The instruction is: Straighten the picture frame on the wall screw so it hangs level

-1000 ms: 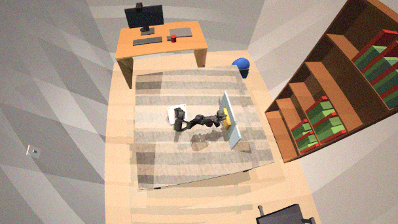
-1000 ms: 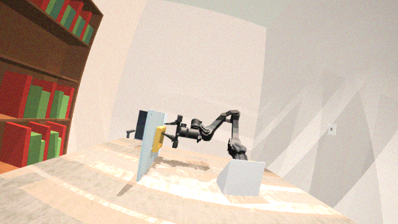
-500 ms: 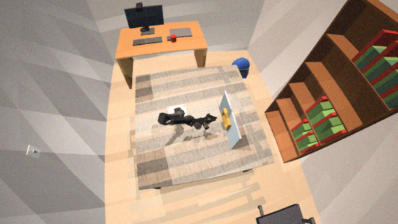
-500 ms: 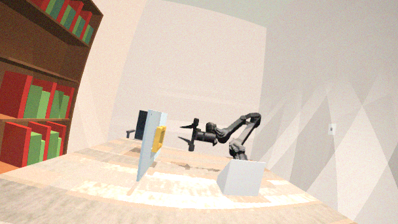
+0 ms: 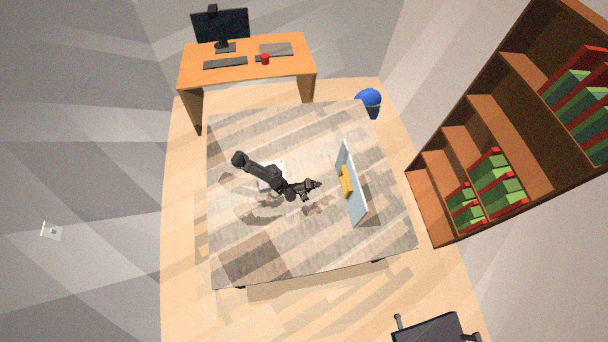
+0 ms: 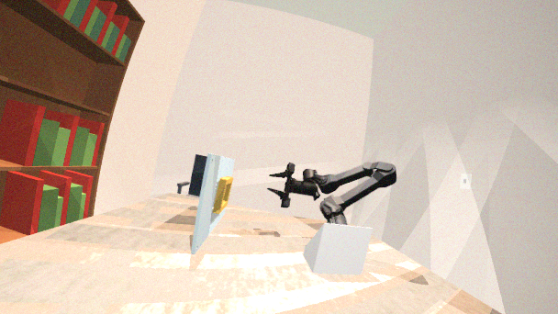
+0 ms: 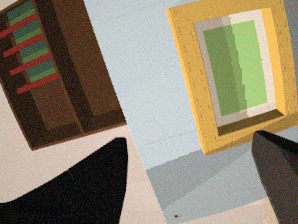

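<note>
The yellow picture frame (image 5: 345, 184) (image 6: 219, 198) (image 7: 189, 75) with a green picture hangs on the light blue upright panel (image 5: 355, 212) (image 6: 205, 220) (image 7: 135, 65). In the wrist view its side edge is not quite parallel to the panel's edge, but the view is slanted and I cannot tell surely how far it is from level. The screw and the notched strip are hidden behind it. My gripper (image 5: 319, 184) (image 6: 270, 182) (image 7: 192, 145) is open and empty, back from the frame with a gap between them.
The arm stands on a white base block (image 6: 341, 250) on the wooden table (image 5: 310, 250). A bookcase (image 5: 515, 165) (image 6: 55, 98) (image 7: 47, 105) is behind the panel. A desk (image 5: 280, 70) with a monitor (image 5: 220, 25), a blue bin (image 5: 369, 100) and a chair (image 5: 430, 330) stand farther off.
</note>
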`<action>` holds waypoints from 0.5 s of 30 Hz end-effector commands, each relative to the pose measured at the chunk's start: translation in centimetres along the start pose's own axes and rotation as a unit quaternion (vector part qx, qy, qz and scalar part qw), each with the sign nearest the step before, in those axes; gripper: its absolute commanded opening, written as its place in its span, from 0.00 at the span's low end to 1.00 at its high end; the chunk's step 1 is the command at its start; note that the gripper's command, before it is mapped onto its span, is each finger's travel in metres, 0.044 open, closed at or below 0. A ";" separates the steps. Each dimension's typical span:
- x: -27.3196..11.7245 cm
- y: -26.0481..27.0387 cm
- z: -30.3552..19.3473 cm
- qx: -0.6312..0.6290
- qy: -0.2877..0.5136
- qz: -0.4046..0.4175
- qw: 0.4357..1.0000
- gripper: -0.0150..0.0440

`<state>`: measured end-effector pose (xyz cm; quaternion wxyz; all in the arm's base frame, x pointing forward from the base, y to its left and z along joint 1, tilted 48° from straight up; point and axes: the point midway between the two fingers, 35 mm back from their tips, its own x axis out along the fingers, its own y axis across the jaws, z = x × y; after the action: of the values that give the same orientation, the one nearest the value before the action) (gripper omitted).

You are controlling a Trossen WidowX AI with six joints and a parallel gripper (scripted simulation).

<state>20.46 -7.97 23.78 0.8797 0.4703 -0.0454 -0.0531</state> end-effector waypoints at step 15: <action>-2.9 1.2 -1.3 0.020 0.002 0.002 1.000 0.69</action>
<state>17.86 -6.00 23.96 0.8718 0.4850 -0.0460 -0.0512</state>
